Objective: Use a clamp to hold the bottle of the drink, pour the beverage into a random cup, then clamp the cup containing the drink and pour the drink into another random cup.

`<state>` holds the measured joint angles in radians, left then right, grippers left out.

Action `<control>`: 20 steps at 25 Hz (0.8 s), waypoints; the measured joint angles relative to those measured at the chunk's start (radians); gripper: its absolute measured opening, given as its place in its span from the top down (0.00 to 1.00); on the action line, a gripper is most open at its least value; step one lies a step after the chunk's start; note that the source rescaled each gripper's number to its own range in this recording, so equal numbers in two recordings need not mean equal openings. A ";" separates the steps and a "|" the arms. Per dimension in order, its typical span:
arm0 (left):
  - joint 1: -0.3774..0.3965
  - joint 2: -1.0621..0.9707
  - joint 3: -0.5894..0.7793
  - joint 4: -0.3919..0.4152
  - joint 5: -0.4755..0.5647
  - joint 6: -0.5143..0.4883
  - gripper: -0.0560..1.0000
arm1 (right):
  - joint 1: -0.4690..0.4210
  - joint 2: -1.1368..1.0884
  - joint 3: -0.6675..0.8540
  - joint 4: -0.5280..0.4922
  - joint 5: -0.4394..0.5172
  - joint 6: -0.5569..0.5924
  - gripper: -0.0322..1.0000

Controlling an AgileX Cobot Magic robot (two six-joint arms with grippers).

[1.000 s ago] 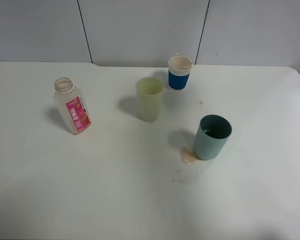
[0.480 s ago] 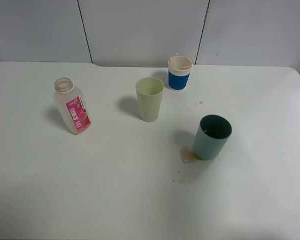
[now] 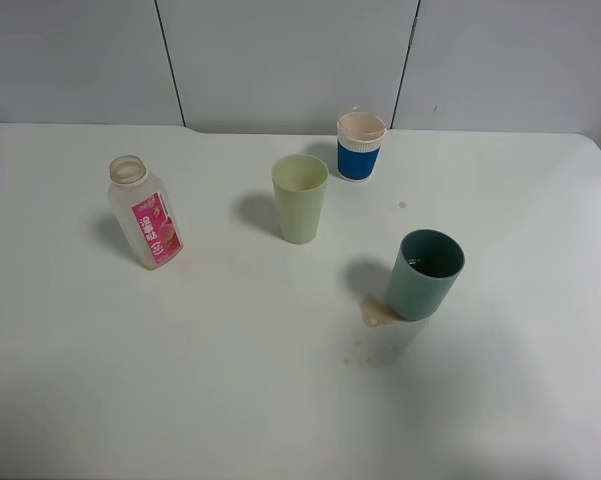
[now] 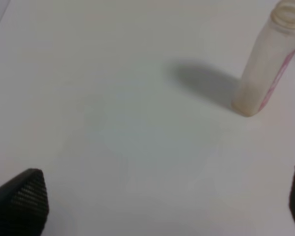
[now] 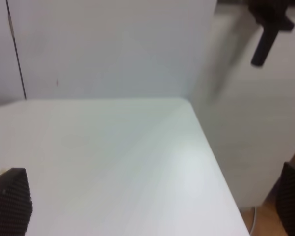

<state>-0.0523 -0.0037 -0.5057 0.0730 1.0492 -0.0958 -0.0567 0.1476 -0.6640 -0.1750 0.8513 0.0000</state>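
White table [image 3: 130, 400]: bottle [image 3: 145, 212] at left looks empty, spill [image 3: 378, 312] by teal cup [image 3: 425, 274] lower right, both grippers spread wide, nothing held — task prob. done.

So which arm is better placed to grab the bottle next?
Left. The bottle stands ahead of the open left claw, on the table's left side; the right claw faces an empty table corner.

The left gripper [image 4: 157, 201] has its two black fingers spread wide apart and holds nothing. The right gripper [image 5: 152, 201] is spread wide too, with nothing between its fingers.
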 joint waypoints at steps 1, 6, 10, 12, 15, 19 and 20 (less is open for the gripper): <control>0.000 0.000 0.000 0.000 0.000 0.000 0.00 | 0.000 -0.026 0.017 0.001 0.011 0.000 0.00; 0.000 0.000 0.000 0.000 0.000 0.000 0.00 | 0.000 -0.137 0.068 0.048 0.068 0.000 0.00; 0.000 0.000 0.000 0.000 0.000 0.000 0.00 | 0.000 -0.150 0.091 0.071 0.145 0.000 0.00; 0.000 0.000 0.000 0.000 0.000 0.000 0.00 | 0.000 -0.150 0.118 0.086 0.176 0.000 0.00; 0.000 0.000 0.000 0.000 0.000 0.000 0.00 | 0.000 -0.150 0.158 0.109 0.203 0.000 0.00; 0.000 0.000 0.000 0.000 0.000 0.000 0.00 | 0.000 -0.150 0.160 0.115 0.204 0.000 0.00; 0.000 0.000 0.000 0.000 0.000 0.000 0.00 | 0.000 -0.150 0.160 0.115 0.204 0.000 0.00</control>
<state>-0.0523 -0.0037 -0.5057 0.0730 1.0492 -0.0958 -0.0567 -0.0027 -0.5045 -0.0596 1.0555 0.0000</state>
